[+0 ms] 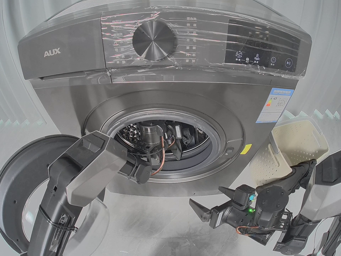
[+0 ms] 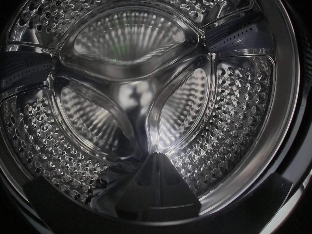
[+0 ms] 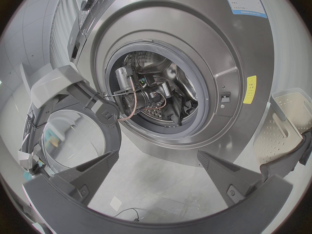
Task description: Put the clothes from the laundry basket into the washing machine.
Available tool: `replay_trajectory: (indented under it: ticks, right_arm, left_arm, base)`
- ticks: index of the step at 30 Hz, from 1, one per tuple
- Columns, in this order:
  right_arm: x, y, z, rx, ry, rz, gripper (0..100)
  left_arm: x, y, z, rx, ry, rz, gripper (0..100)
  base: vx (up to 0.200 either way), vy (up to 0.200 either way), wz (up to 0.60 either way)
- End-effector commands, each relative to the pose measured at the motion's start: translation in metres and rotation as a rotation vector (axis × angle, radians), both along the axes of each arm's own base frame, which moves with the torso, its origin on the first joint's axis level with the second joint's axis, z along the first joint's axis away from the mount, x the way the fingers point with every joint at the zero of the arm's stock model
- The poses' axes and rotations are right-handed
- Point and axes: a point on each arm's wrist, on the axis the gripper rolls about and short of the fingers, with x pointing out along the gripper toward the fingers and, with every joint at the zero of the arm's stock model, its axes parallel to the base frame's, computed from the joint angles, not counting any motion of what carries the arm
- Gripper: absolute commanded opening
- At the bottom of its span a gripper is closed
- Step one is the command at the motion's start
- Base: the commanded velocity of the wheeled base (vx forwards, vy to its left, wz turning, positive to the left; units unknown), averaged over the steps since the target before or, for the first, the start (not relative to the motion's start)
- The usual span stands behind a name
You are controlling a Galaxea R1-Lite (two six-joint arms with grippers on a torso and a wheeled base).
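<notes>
Dark grey cloth is the load: a limp garment (image 3: pixel 175 109) that hangs in folds inside the mouth of the washing machine (image 1: pixel 170 89), off the end of the left gripper (image 2: pixel 155 160), which is deep in the drum (image 2: pixel 234 114). Its fingers press together with barely a seam between them, and I judge them pinched on that garment. Such a piece should be light and soft with no stiffness. It will sag, trail and catch on the door seal, so a pinch on a bunched fold is the surest hold, lifted well above any rim. The right gripper (image 1: pixel 207 196) hangs low and near, in front of the machine and left of the laundry basket (image 1: pixel 302 139), its two fingers spread wide with nothing between them. What looks like another dark piece (image 3: pixel 286 166) drapes over the basket's near rim, where a raised fold offers a grip. The left wrist view gives the drum's far wall, its dimpled steel and the cloth crumpled low beside the fingers. The right wrist view shows the garment's hang from outside. The head view places the basket far right and the open door (image 1: pixel 17 182) far left.
</notes>
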Motion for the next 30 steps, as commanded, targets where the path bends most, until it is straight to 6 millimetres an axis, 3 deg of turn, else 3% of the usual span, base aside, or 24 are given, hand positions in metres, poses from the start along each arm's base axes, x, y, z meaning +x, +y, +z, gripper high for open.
replay_trajectory:
  ticks: [1,9,16,25,26,30]
  right_arm:
    - [0.001,0.000,0.000,0.000,0.000,-0.003,100]
    - [0.001,0.000,0.000,0.000,0.000,-0.003,100]
    - [0.001,0.000,-0.001,-0.001,0.003,-0.003,100]
    - [0.001,-0.001,-0.001,-0.003,0.004,-0.003,100]
    - [0.001,0.000,-0.001,-0.001,0.003,-0.003,100]
    - [0.001,-0.001,-0.001,-0.003,0.004,-0.005,100]
  left_arm:
    - [0.018,0.001,-0.013,-0.006,-0.031,0.030,0]
    - [0.040,0.007,-0.004,-0.040,-0.087,0.104,0]
    - [0.050,0.012,0.004,-0.067,-0.127,0.132,0]
    - [0.053,0.017,0.001,-0.060,-0.121,0.150,0]
    - [0.052,0.015,0.000,-0.060,-0.119,0.146,100]
    - [0.047,0.008,0.001,-0.064,-0.113,0.130,100]
  base:
    - [0.000,0.000,0.00]
    - [0.000,0.000,0.00]
    - [0.000,0.000,0.00]
    - [0.000,0.000,0.00]
    - [0.000,0.000,0.00]
    - [0.000,0.000,0.00]
